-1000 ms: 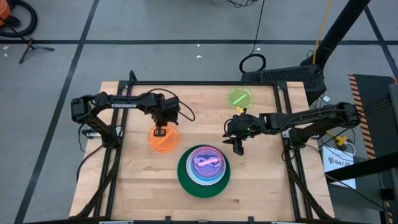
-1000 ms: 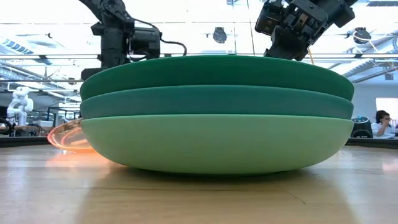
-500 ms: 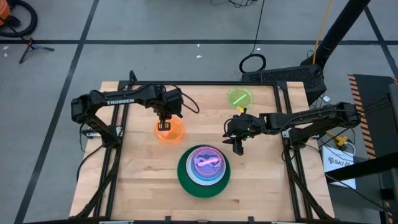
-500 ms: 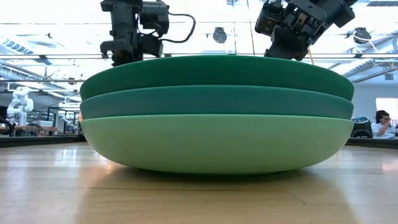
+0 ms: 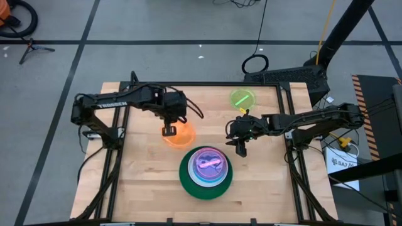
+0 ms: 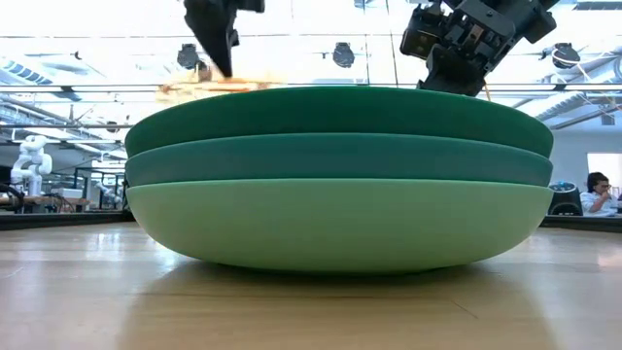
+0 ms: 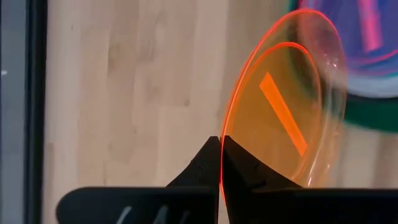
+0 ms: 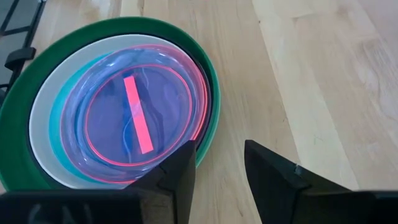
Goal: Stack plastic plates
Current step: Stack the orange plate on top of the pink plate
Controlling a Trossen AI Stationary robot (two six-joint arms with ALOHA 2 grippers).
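The stack of plates (image 5: 206,172) sat near the front middle of the wooden table (image 5: 138,182), dark green rim outermost, with paler rims inside it and the translucent pink plate (image 5: 210,164) on top. Just beside it, toward the table's far left, the orange plate (image 5: 180,134) hung clear of the wood, its rim pinched between the closed fingers of the left gripper (image 5: 168,130). The lime plate (image 5: 242,98) lay alone near the far edge, well apart from the rest.

The left wrist view showed what the overhead one could not: the two dark fingers (image 7: 214,163) met on the orange rim (image 7: 231,118), and the plate stood steeply tilted. The low view gave only three large green plates (image 6: 340,175) edge-on, with a sliver of orange (image 6: 209,87) above their far rim. The right wrist view looked down on the pink plate (image 8: 138,117), and the right gripper (image 8: 217,165) had its fingers parted and held nothing.

A second earlier the orange plate was farther left and low beside the stack; it had since risen and moved toward the stack. The right gripper (image 5: 241,147), right of the stack, had stayed in place.
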